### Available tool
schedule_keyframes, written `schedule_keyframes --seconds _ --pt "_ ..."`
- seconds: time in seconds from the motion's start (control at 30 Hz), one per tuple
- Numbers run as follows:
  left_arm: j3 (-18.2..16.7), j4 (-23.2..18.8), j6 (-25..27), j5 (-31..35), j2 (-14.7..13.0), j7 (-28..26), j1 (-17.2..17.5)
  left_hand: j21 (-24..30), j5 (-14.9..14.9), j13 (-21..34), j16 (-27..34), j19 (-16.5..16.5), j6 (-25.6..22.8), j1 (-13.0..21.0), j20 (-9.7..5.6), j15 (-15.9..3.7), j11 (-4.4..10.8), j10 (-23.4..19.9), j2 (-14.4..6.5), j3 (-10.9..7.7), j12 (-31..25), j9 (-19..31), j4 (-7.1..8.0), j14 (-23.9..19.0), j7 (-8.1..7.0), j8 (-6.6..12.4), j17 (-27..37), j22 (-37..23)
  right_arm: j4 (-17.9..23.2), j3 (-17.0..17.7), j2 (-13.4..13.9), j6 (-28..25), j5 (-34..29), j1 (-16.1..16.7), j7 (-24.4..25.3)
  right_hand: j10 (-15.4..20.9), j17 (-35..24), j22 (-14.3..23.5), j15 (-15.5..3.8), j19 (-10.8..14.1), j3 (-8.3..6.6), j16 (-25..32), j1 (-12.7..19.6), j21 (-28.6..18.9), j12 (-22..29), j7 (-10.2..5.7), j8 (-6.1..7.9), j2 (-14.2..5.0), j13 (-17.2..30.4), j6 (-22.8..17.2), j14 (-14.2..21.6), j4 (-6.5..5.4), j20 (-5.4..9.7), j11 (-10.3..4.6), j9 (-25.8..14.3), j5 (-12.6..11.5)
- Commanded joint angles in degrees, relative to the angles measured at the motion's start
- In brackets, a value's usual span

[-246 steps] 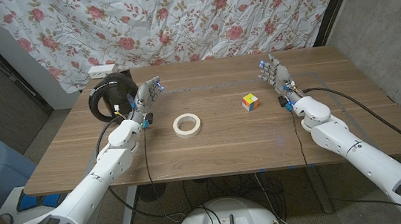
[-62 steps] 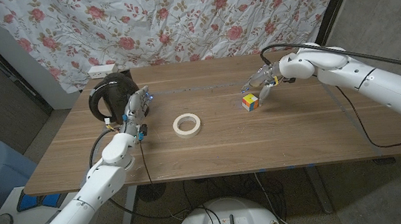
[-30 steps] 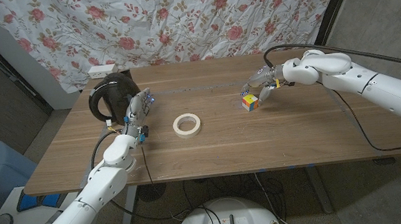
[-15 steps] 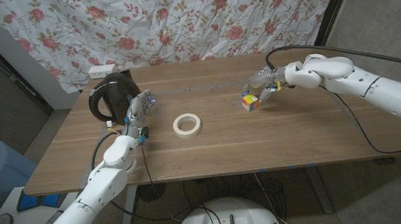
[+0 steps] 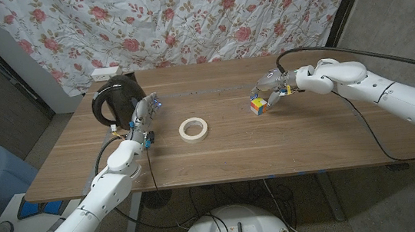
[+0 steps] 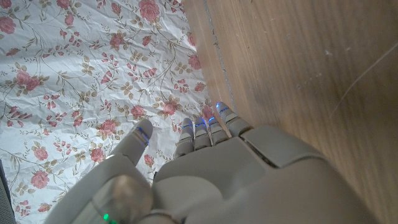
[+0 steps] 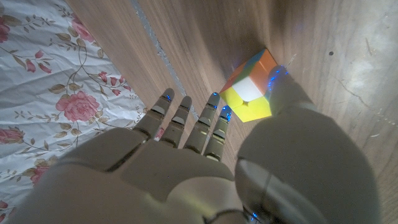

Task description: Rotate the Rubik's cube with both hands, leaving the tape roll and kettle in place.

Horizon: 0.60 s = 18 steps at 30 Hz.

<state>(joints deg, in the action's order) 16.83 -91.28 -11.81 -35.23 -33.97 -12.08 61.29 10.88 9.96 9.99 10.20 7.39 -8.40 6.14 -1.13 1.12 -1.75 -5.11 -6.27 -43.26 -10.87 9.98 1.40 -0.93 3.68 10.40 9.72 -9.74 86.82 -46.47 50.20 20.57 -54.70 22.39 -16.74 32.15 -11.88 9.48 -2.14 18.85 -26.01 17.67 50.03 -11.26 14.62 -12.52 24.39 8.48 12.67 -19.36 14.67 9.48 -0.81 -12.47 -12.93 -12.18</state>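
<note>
Reaching in over the wooden table (image 5: 287,142), the right hand (image 5: 271,88) sits at the Rubik's cube (image 5: 259,106), which lies on the table's right half, well apart from the tape roll (image 5: 193,128). From the right wrist, the thumb touches the cube's edge while the other fingers (image 7: 186,121) are partly bent, their tips beside the cube and not on it; nothing is gripped. The left hand (image 5: 142,115) stands on the table's left side, near the black kettle (image 5: 113,97), fingers extended and slightly apart, holding nothing. The tape roll lies flat between the two hands, toward the table's middle. A floral cloth (image 5: 182,18) hangs behind.
</note>
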Motion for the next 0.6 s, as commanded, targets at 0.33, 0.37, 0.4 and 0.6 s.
schedule_keyframes --seconds 0.33,0.37,0.4,0.6 --pt "0.55 1.44 0.25 -0.52 0.28 1.06 -1.09 0.19 0.27 0.24 0.30 0.47 -0.48 0.45 -0.03 0.10 0.06 -0.36 -4.79 -0.12 -0.29 0.14 0.53 -0.65 -0.20 0.08 0.20 -0.07 -0.94 -0.88 -0.60 0.26 -0.90 -0.92 0.49 2.31 -0.42 0.09 -6.07 1.04 0.53 1.01 1.82 0.14 0.41 -0.02 1.40 -0.73 0.50 -2.30 1.70 0.06 1.18 -0.05 -0.47 -0.40" --pt "0.58 1.39 0.45 -0.50 0.24 0.96 -1.13 0.20 0.28 0.24 0.30 0.49 -0.49 0.45 0.00 0.10 0.08 -0.36 -4.79 -0.12 -0.29 0.14 0.53 -0.65 -0.17 0.09 0.20 -0.07 -1.02 -0.93 -0.63 0.31 -0.98 -0.95 0.63 2.45 -0.45 0.09 -6.23 1.05 0.56 1.04 1.85 0.15 0.43 -0.02 1.47 -0.79 0.53 -2.41 1.75 0.03 1.24 -0.05 -0.48 -0.39" --pt "0.60 1.49 0.35 -0.51 0.26 1.06 -1.19 0.19 0.28 0.24 0.29 0.48 -0.51 0.45 0.00 0.08 0.10 -0.36 -4.79 -0.13 -0.28 0.14 0.53 -0.65 -0.17 0.09 0.19 -0.07 -1.08 -0.98 -0.66 0.36 -1.00 -0.98 0.71 2.56 -0.47 0.09 -6.34 1.07 0.57 1.04 1.90 0.16 0.44 -0.02 1.52 -0.84 0.54 -2.48 1.73 0.02 1.28 -0.06 -0.49 -0.39" --pt "0.69 1.72 0.31 -0.54 0.30 1.24 -1.41 0.19 0.28 0.24 0.28 0.49 -0.53 0.45 0.02 0.07 0.12 -0.40 -4.78 -0.12 -0.29 0.14 0.55 -0.64 -0.15 0.09 0.19 -0.07 -1.63 -1.31 -0.91 0.90 -0.92 -1.49 0.51 4.09 -0.68 0.10 -6.93 1.25 0.84 1.36 2.53 0.26 0.69 -0.03 2.29 -1.19 0.75 -3.75 2.32 -0.03 1.43 -0.11 -0.63 -0.34"
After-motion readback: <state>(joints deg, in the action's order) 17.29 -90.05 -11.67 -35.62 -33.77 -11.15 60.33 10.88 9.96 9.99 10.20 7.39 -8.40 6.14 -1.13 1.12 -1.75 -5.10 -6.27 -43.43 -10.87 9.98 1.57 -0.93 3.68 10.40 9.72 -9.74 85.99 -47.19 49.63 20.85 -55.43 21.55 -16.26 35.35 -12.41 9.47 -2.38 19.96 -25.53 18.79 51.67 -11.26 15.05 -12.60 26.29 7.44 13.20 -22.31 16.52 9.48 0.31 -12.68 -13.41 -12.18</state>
